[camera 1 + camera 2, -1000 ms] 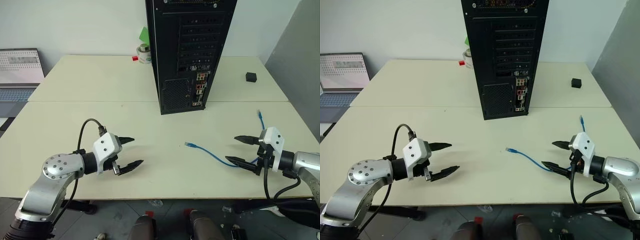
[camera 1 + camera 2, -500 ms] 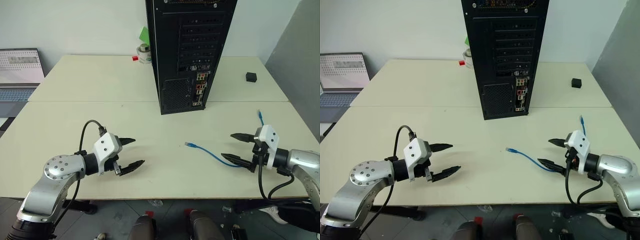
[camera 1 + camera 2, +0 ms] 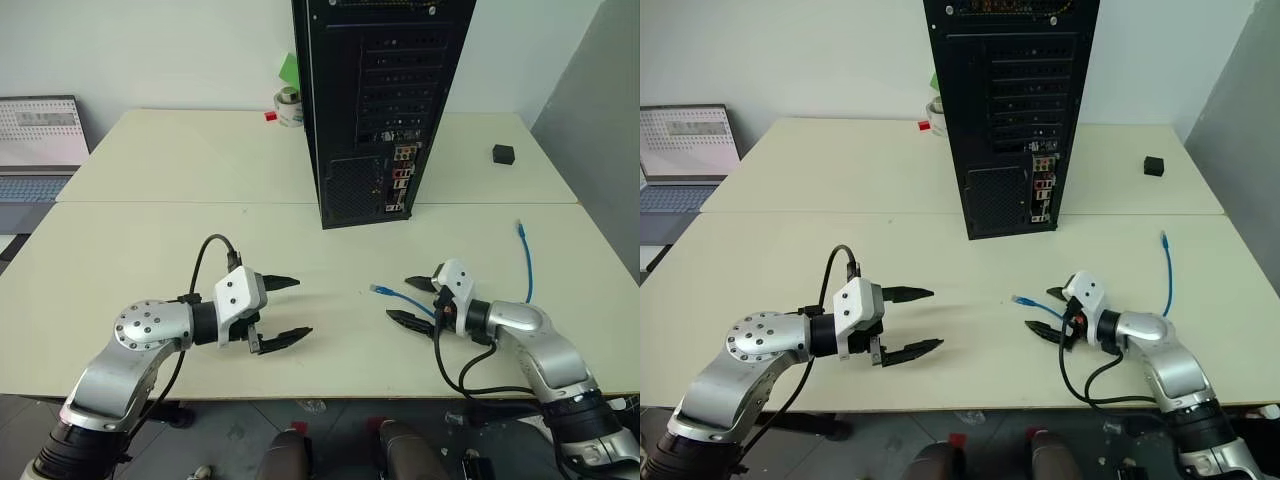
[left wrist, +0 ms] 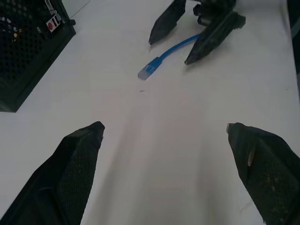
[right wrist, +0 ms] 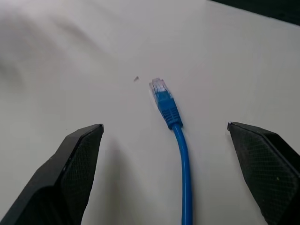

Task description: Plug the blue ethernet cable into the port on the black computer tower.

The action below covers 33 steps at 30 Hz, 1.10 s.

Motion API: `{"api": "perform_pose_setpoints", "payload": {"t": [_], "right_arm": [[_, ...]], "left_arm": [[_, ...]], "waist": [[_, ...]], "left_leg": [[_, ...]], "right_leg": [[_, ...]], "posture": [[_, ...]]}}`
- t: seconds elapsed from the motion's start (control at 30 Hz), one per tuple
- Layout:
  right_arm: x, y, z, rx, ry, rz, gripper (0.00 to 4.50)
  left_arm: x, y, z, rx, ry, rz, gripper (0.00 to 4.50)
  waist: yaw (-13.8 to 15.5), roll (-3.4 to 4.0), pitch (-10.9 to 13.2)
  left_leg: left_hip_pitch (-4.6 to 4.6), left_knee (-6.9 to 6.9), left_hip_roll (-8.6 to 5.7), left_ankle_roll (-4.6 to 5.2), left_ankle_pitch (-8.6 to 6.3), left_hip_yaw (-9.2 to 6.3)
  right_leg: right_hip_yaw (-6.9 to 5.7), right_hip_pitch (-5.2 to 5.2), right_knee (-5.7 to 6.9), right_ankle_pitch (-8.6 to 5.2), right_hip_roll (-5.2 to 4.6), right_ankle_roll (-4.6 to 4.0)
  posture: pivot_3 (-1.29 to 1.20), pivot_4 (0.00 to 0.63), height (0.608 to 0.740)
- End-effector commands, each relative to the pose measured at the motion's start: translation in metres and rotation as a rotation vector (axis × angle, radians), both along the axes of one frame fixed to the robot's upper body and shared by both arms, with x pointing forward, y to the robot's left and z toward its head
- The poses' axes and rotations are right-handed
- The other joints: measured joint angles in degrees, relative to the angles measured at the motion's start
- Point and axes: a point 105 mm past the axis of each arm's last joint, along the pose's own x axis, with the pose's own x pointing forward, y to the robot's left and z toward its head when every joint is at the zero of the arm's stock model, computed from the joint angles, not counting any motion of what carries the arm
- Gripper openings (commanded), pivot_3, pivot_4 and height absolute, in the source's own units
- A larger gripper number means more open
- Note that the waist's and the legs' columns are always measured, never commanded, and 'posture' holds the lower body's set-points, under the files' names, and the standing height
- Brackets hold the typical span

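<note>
I had my right gripper [image 3: 410, 300] spread wide around the blue ethernet cable [image 5: 174, 123] near its plug — nothing held (left gripper [image 3: 290, 309] also wide) — closing came next.

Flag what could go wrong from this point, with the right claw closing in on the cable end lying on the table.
1. The right claw is open astride the blue cable behind its plug; closing there may leave the plug sticking out, free to swing.
2. The cable lies flat on the table, so the fingertips may scrape the surface or push it away.
3. The port sits low among crowded connectors on the computer tower; misalignment seems likely.
</note>
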Motion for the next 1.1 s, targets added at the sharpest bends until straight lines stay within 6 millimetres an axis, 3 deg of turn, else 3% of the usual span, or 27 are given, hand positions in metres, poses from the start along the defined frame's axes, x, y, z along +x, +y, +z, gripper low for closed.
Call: {"api": "perform_pose_setpoints", "payload": {"t": [0.03,0.17,0.73,1.1], "right_arm": [[0.009,0.002,0.003,-0.028,-0.067,0.021,4.5],[0.007,0.003,-0.004,-0.073,-0.081,0.062,3.98],[0.009,0.009,0.008,-0.105,-0.126,0.132,0.05],[-0.018,0.053,0.06,-0.115,-0.297,0.387,0.05]], "left_arm": [[0.003,-0.008,0.011,-0.043,-0.043,-0.024,4.47],[0.003,-0.012,0.013,-0.051,-0.046,-0.033,4.5],[0.012,-0.02,0.0,-0.018,-0.07,-0.084,4.5],[0.035,-0.037,-0.003,-0.045,0.021,-0.135,4.5]], "waist": [[0.0,0.0,0.0],[-0.1,0.0,0.0],[0.0,0.0,0.0],[-0.1,0.0,0.0]], "left_leg": [[0.0,0.01,0.0,0.0,0.0,0.0],[0.03,0.02,0.03,0.0,0.0,0.0],[0.04,0.03,0.01,0.0,0.0,-0.04],[0.02,0.04,0.0,0.0,0.0,-0.09]], "right_leg": [[0.01,0.0,0.0,0.0,0.0,0.0],[0.01,0.0,0.03,0.0,0.03,0.0],[0.01,0.02,0.04,0.01,0.03,-0.01],[-0.04,0.01,0.05,0.01,0.05,-0.01]], "posture": [[0.0,0.15,0.74],[0.0,0.15,0.74],[0.0,0.15,0.74],[0.0,0.15,0.74]]}}
